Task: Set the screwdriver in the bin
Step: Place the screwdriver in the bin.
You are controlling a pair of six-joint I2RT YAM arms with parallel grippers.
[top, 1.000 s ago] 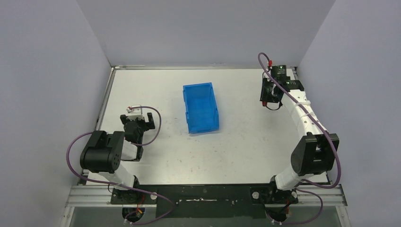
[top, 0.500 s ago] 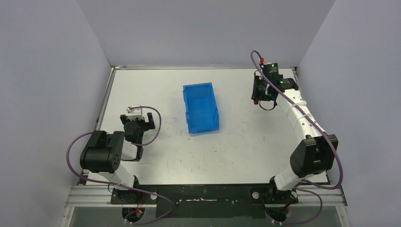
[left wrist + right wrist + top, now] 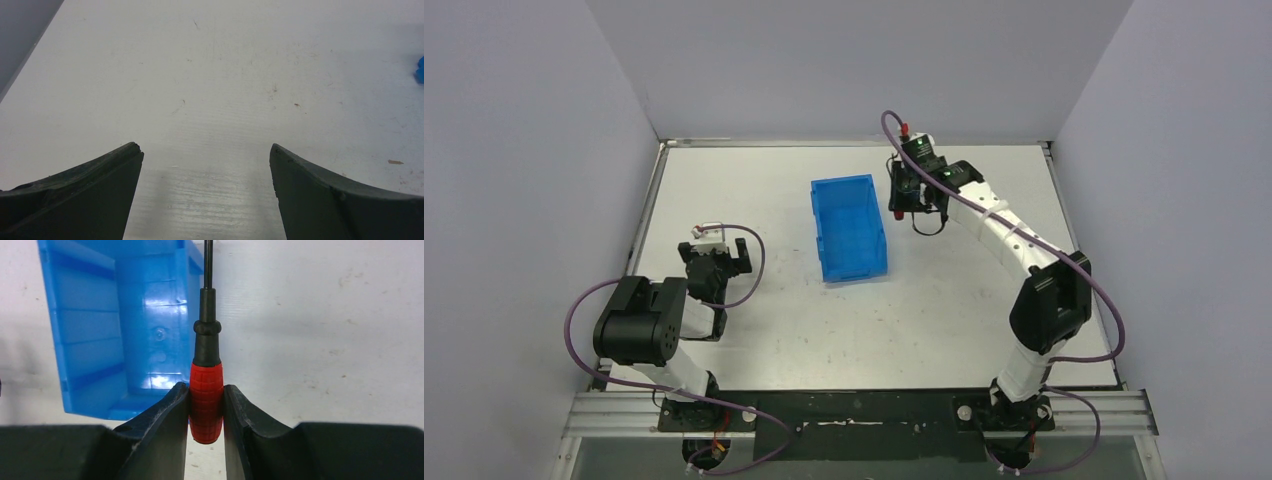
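The blue bin (image 3: 849, 227) stands mid-table, and its inside looks empty. My right gripper (image 3: 905, 196) hovers just to the right of the bin's far half. In the right wrist view the right gripper (image 3: 206, 386) is shut on the red handle of the screwdriver (image 3: 205, 371). The thin black shaft points away, along the near wall of the bin (image 3: 90, 335). My left gripper (image 3: 724, 251) rests at the left of the table, far from the bin. In the left wrist view the left gripper (image 3: 206, 155) is open and empty over bare table.
A corner of the bin (image 3: 420, 70) shows at the right edge of the left wrist view. Grey walls enclose the white table (image 3: 944, 300) on three sides. A purple cable with a red connector tip (image 3: 904, 127) loops above the right wrist.
My right arm has swung left from the far right corner to the bin's right side, carrying the screwdriver. The left arm has not moved.
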